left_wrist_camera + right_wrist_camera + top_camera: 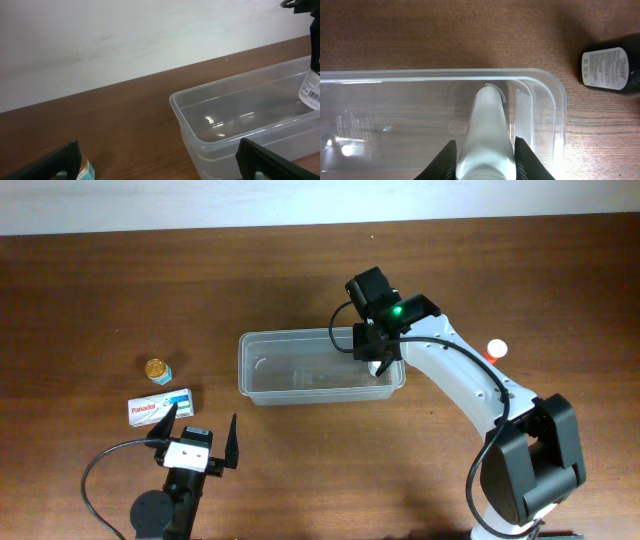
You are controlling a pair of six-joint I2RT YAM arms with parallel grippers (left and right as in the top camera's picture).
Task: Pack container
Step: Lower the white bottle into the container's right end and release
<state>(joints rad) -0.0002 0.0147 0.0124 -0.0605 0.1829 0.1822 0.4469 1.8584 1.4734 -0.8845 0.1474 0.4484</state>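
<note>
Container (290, 372): a clear, shallow tub in the middle of the table (100, 300), with its long sides running along the far edge.
Right tool (377, 359): it reaches down into the container's right end, closed onto a white bottle (487, 125).
White bottle: it is held between the two fingers (446, 159). Its lower end is inside the tub near the short right wall. I cannot tell whether it touches the floor.
Left tool (205, 415): it is spread wide with nothing between the fingers, raised near the front edge on the left side, well apart from the container.
Panadol box (160, 408): it lies flat towards the front left corner, just beside the left tool's outer finger.
Small jar (157, 369): it has a gold lid and stands just behind the box.
Dark bottle (610, 69): it has a white label and sits on the table outside the container's right end, near it but apart.
White-and-orange item (496, 350): it is on the right side behind the right arm and too small to name.
</note>
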